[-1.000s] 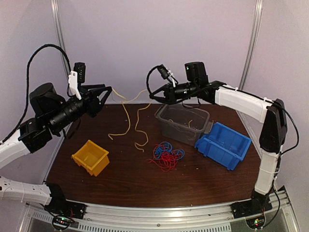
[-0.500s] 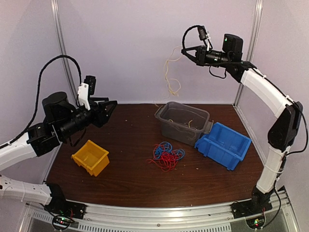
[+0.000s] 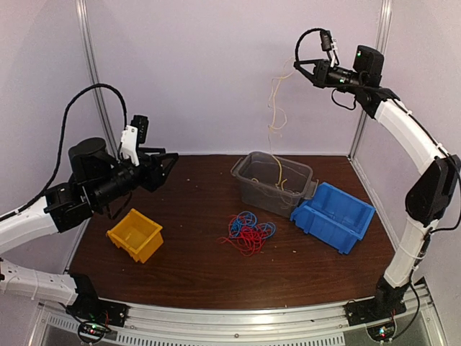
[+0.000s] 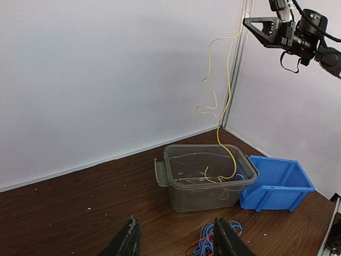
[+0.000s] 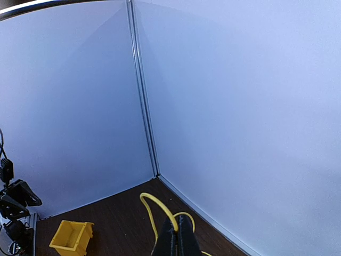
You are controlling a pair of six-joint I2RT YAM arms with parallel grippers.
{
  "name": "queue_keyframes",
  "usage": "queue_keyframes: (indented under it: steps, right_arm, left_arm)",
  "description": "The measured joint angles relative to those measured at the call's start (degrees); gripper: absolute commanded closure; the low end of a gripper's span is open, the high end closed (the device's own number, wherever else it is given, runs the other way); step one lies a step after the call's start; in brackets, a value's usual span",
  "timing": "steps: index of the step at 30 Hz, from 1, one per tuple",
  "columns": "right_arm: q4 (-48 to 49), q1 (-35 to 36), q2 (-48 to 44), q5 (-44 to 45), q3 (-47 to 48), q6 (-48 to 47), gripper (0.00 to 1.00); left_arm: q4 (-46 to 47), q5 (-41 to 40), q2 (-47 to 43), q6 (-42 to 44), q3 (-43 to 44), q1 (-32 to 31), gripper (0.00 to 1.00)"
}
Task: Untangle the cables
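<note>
My right gripper (image 3: pixel 298 65) is raised high at the back right and shut on a thin yellow cable (image 3: pixel 276 115). The cable hangs down from it, and its lower end lies inside the clear grey tub (image 3: pixel 248 171). The right wrist view shows the shut jaws (image 5: pixel 178 234) pinching the yellow cable (image 5: pixel 152 205). The left wrist view shows the cable (image 4: pixel 228 80) dangling into the tub (image 4: pixel 176 186). A knot of red and blue cables (image 3: pixel 247 230) lies on the table in front of the tub. My left gripper (image 3: pixel 171 158) is open and empty, above the table's left side.
A yellow bin (image 3: pixel 135 233) sits at the front left, a blue bin (image 3: pixel 333 215) at the right beside the tub. White walls and a metal corner post (image 3: pixel 376 65) close in the back.
My right gripper rose higher and to the right with the yellow cable, whose end now hangs into the tub. My left gripper let go of the cable and stayed on the left.
</note>
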Motion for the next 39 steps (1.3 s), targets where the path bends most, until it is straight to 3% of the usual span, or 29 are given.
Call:
queue_keyframes:
  steps: [7, 17, 24, 33, 36, 39]
  right_arm:
    - [2.16, 0.07, -4.35, 0.00, -9.40, -0.57, 1.00]
    - [4.17, 0.07, -4.72, -0.02, -26.62, -2.19, 1.00]
    - [3.10, 0.07, -3.41, -0.07, -33.48, -5.92, 0.99]
    - [-1.84, 0.33, 1.36, 0.55, -35.50, -9.92, 0.52]
    - [-2.23, 0.33, 1.36, 1.66, -36.52, -10.97, 0.49]
    - [-2.29, 0.35, 1.05, 2.40, -37.70, -11.74, 0.52]
  left_arm:
    - [0.00, 0.35, -0.50, -0.07, 0.00, 0.00, 0.52]
    - [0.02, 0.11, -0.83, -0.04, -0.13, 0.00, 0.52]
    - [0.11, -0.15, -0.61, -0.07, -1.99, 0.00, 0.52]
    - [0.35, -0.11, 0.66, -0.17, -2.05, 0.00, 0.52]
    - [0.37, -0.09, 1.14, -0.20, -2.05, 0.00, 0.52]
    - [0.39, -0.07, 1.60, -0.24, -2.05, 0.00, 0.52]
